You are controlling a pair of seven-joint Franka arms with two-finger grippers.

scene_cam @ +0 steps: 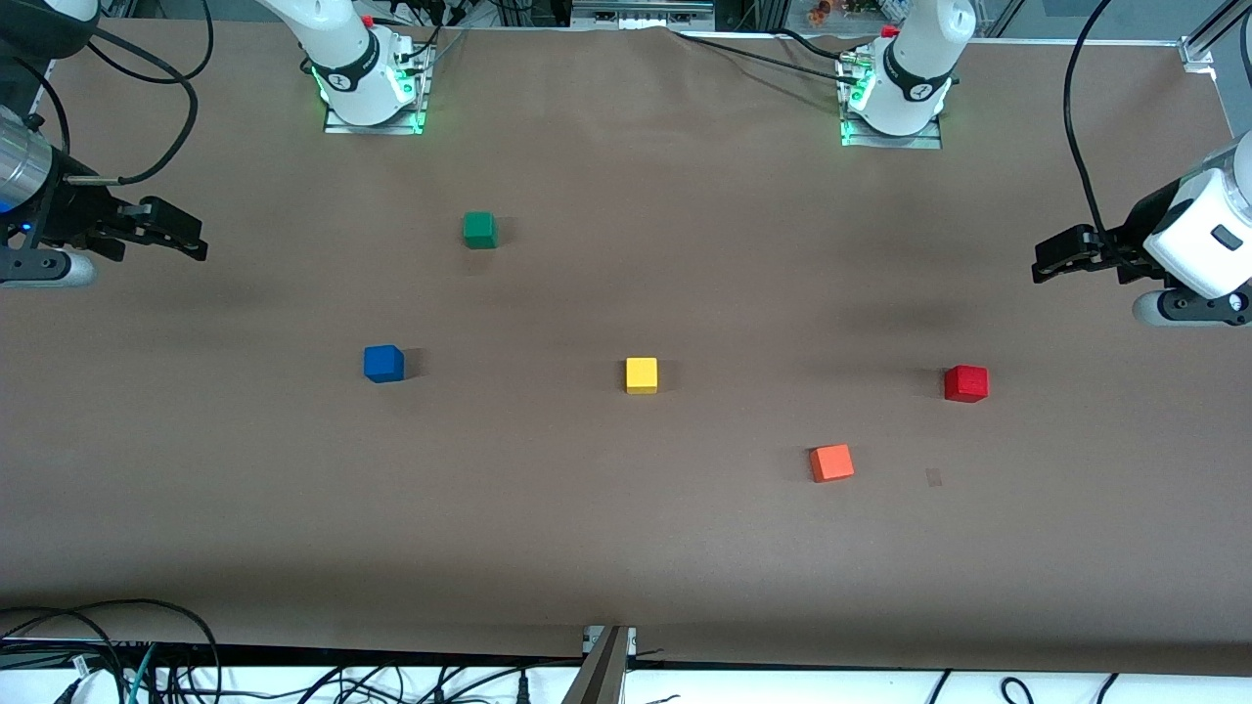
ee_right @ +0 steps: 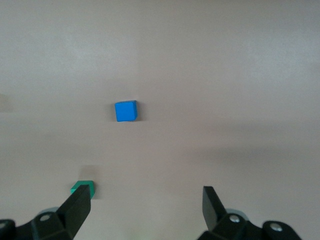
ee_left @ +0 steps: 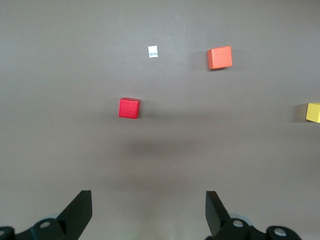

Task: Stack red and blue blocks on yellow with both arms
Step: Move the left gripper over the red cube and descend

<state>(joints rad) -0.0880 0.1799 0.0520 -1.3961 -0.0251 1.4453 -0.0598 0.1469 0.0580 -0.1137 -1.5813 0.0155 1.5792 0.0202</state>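
The yellow cube [scene_cam: 642, 374] sits alone near the middle of the table and shows at the edge of the left wrist view [ee_left: 313, 112]. The red cube [scene_cam: 965, 383] lies toward the left arm's end and also shows in the left wrist view [ee_left: 129, 108]. The blue cube [scene_cam: 383, 363] lies toward the right arm's end and also shows in the right wrist view [ee_right: 125, 111]. My left gripper [scene_cam: 1042, 266] hovers open and empty over the table's edge at its end [ee_left: 148, 197]. My right gripper [scene_cam: 196, 240] hovers open and empty over its end [ee_right: 146, 194].
An orange cube [scene_cam: 831, 462] lies between yellow and red, nearer the front camera [ee_left: 219, 57]. A green cube [scene_cam: 479, 230] lies farther from the camera than the blue one [ee_right: 82, 187]. A small paper scrap [scene_cam: 934, 477] [ee_left: 153, 51] lies beside the orange cube.
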